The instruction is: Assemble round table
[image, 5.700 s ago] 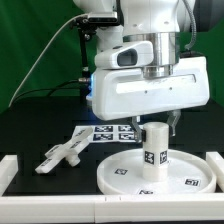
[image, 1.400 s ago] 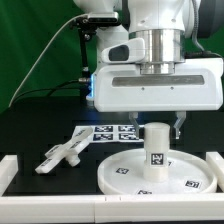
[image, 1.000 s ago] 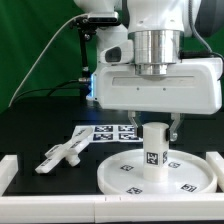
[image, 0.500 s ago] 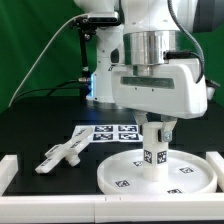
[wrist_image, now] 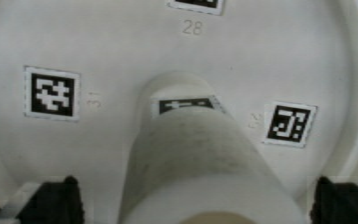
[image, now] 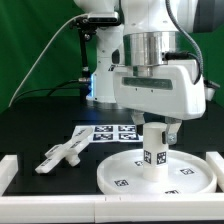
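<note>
The short thick leg [image: 154, 152] is standing upright near the middle of the round disc top [image: 120, 175], which is lying flat on the black bench [image: 35, 130]. The pincer [image: 155, 130] is straddling the leg's upper end, its fingers [wrist_image: 55, 196] spread with a gap showing on each side, gripping nothing. The cross-shaped foot [image: 62, 153] is lying toward the exterior view's left, apart from the disc, with the marker board [image: 112, 132] behind
</note>
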`<state>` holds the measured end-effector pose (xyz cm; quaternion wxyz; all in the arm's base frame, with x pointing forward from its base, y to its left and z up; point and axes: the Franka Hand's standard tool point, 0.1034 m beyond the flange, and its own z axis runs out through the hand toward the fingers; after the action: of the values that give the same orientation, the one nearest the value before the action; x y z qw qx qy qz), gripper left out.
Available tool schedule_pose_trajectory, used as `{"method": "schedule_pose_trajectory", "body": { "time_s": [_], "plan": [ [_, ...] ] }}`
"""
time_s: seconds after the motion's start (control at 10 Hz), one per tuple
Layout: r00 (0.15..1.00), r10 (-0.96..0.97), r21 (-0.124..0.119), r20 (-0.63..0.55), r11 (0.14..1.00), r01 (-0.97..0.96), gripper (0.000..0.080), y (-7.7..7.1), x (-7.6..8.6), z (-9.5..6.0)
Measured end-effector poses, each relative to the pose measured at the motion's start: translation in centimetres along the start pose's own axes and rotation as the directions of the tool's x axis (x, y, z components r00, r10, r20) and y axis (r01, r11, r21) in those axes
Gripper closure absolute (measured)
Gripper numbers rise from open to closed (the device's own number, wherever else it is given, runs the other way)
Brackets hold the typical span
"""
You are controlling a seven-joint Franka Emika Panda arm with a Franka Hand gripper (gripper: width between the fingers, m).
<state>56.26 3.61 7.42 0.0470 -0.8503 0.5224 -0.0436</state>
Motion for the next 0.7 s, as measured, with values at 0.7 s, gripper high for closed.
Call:
{"method": "schedule_pose_trajectory", "body": {
  "time_s": [0.7],
  "plan": [
    [0.999,-0.053,0.115,0.001,0.992,0.052,0.0150,2.1,7.0,-5.6]
  ]
}}
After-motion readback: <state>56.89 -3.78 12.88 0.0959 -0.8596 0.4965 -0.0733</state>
